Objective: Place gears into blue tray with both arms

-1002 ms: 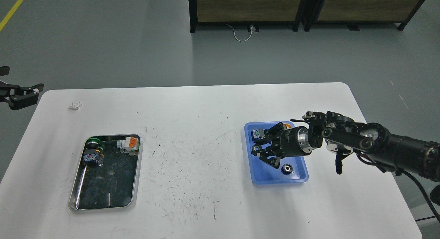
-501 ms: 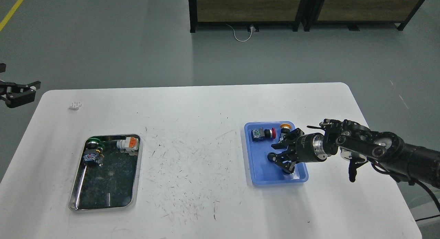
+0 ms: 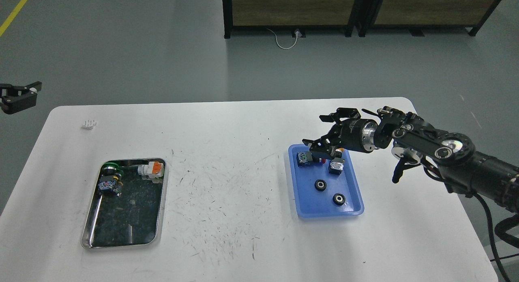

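Two gears, small black toothed wheels with silvery hubs, lie flat in the blue tray [image 3: 307, 201]: one gear [image 3: 320, 185] near its middle, the other gear [image 3: 338, 199] toward its near right corner. My right gripper [image 3: 327, 130] hovers over the tray's far end, open, fingers spread wide with nothing between them. It is well clear of both gears. My left gripper [image 3: 18, 97] hangs off the table's far left corner, small and dark against the floor.
Two push-button switches [image 3: 304, 158] [image 3: 335, 166] sit at the blue tray's far end, under my right gripper. At the left, a shiny metal tray [image 3: 92, 229] holds several switches [image 3: 150, 169]. A small white piece [image 3: 88, 124] lies near the far left corner.
My right gripper rose out of the blue tray and moved toward its far end, uncovering a second gear lying in the tray. My left gripper drew up and further left.
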Tool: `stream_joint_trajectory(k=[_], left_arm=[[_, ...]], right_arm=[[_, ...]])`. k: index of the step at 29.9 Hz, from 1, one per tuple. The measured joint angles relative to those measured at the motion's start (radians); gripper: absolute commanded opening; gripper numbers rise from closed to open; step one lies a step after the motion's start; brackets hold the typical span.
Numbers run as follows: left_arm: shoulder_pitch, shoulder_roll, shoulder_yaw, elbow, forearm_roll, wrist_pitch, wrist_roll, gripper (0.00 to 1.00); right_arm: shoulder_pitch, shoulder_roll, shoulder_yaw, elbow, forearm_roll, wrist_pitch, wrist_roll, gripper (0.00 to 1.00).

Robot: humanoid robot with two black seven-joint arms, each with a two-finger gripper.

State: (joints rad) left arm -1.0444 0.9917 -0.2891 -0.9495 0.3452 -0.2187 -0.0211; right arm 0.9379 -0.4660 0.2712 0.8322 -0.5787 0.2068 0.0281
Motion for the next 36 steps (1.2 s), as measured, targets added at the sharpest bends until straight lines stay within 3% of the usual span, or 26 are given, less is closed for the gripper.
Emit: stream_joint_trajectory(k=[9, 15, 18, 23, 36], left_arm=[[-0.008, -0.055, -0.178, 0.0, -0.003, 0.023, 0.008, 0.98], [-0.083, -0.146, -0.24, 0.001, -0.01, 0.075, 0.122, 0.98], [-0.114, -0.2, -0.252, 0.007, -0.026, 0.113, 0.152, 0.98], [-0.155, -0.278, -0.256, 0.035, -0.033, 0.16, 0.159, 0.98], [-0.222, -0.352, -0.255, 0.06, -0.034, 0.215, 0.157, 0.98]], right_arm=[[0.09, 0.0, 0.264, -0.178, 0.085, -0.043, -0.004, 0.97], [0.146, -0.018, 0.414, -0.333, 0.19, -0.065, -0.01, 0.97], [0.176, -0.05, 0.438, -0.371, 0.204, -0.094, -0.011, 0.97], [0.211, -0.119, 0.45, -0.383, 0.209, -0.149, -0.006, 0.97], [0.238, -0.218, 0.458, -0.362, 0.211, -0.147, -0.006, 1.0]])
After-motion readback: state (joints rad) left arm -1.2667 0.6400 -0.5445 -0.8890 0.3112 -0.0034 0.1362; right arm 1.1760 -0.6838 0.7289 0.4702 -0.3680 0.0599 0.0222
